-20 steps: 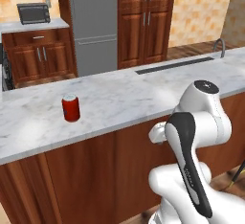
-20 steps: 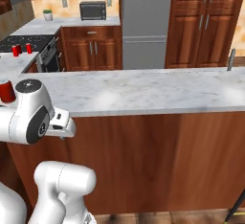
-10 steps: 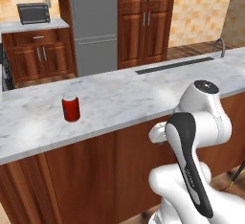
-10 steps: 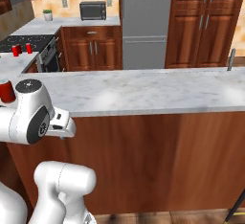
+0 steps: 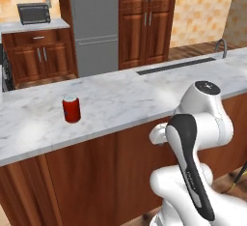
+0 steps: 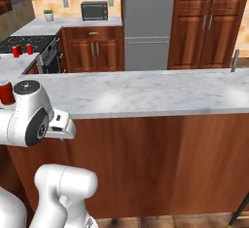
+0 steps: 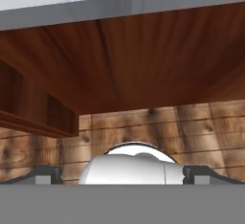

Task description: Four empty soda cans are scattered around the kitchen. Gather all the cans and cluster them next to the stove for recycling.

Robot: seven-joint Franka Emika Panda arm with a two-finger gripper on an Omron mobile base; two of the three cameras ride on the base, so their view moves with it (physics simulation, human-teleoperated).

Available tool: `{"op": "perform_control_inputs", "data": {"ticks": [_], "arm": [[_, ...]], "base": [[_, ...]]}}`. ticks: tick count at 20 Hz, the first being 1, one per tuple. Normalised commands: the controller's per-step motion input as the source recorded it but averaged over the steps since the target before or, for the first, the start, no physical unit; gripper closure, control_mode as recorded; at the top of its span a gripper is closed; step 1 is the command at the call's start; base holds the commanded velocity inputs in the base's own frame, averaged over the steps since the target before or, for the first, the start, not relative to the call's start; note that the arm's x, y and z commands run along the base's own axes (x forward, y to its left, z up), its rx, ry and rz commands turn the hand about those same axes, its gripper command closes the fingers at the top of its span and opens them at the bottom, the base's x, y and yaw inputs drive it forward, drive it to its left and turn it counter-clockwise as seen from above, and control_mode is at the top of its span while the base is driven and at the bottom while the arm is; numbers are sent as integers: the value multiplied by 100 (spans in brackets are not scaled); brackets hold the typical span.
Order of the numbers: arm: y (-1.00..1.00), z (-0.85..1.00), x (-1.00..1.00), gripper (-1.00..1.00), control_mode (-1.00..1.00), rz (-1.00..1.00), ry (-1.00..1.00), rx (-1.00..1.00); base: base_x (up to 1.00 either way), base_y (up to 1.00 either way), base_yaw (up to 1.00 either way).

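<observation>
Soda can (image 5: 71, 108) upright on marble counter (image 5: 125, 99), gripper (image 7: 122, 176) (open) off to the right

marble counter (image 5: 125, 99), soda can (image 5: 71, 108) upright

One soda can (image 5: 71, 108) stands on the counter (image 5: 125, 97), ahead and left of the gripper (image 7: 122, 175). Two more cans (image 6: 22, 50) sit by the stove (image 6: 24, 44), farther beyond.

This is a home kitchen. It has dark wooden cabinets (image 6: 95, 54), a long marble counter (image 5: 120, 99), a steel refrigerator (image 5: 94, 24), a toaster oven (image 6: 94, 10) on the back counter, a black stove (image 6: 26, 43) and a sink faucet (image 5: 222, 46).
</observation>
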Motion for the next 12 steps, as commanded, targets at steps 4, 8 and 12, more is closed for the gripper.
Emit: {"op": "perform_control_inputs", "data": {"ticks": [4,8,12], "arm": [[96,93,-36,-100,-100,6,-43,-40],[39,100,-77,-100,-100,8,-47,-34],[-26,61,-41,-100,-100,6,-23,-9]], "base": [[0,0,0],[0,0,0],[0,0,0]]}}
